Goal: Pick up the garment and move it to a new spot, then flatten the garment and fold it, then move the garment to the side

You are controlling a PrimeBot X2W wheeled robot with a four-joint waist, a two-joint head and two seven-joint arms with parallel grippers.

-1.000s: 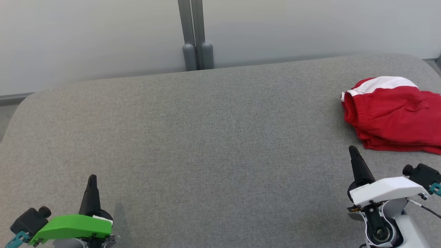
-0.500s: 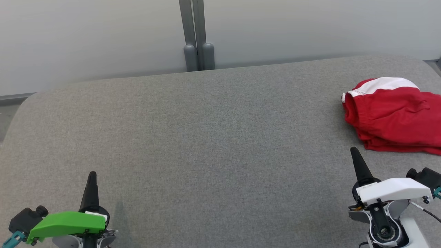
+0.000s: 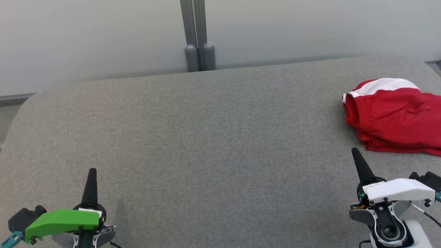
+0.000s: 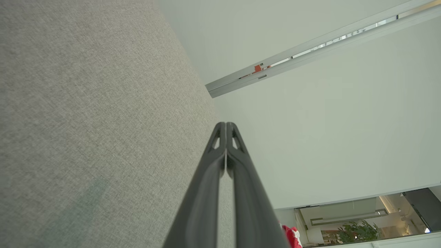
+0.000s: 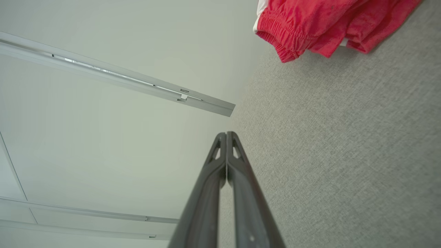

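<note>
The garment [image 3: 392, 117] is a red pair of shorts with a white band, lying bunched and folded at the far right of the grey padded surface [image 3: 213, 131]; its elastic waistband [image 5: 286, 31] faces left. My right gripper [image 3: 355, 153] is shut and empty, just in front of the garment's near edge and apart from it. In the right wrist view the garment [image 5: 320, 24] lies ahead and to the right of my shut right gripper [image 5: 226, 134]. My left gripper [image 3: 92, 172] is shut and empty at the lower left, far from the garment. A red scrap of the garment [image 4: 293, 237] shows at the bottom edge of the left wrist view.
A pale wall with a grey vertical post [image 3: 196, 38] stands behind the surface's far edge. The surface's rounded left corner [image 3: 24, 103] drops to the floor. Wide bare grey fabric lies between the two grippers.
The whole head picture has shifted slightly, so the camera has moved. Both grippers have stayed almost where they were. The garment has not moved on the surface.
</note>
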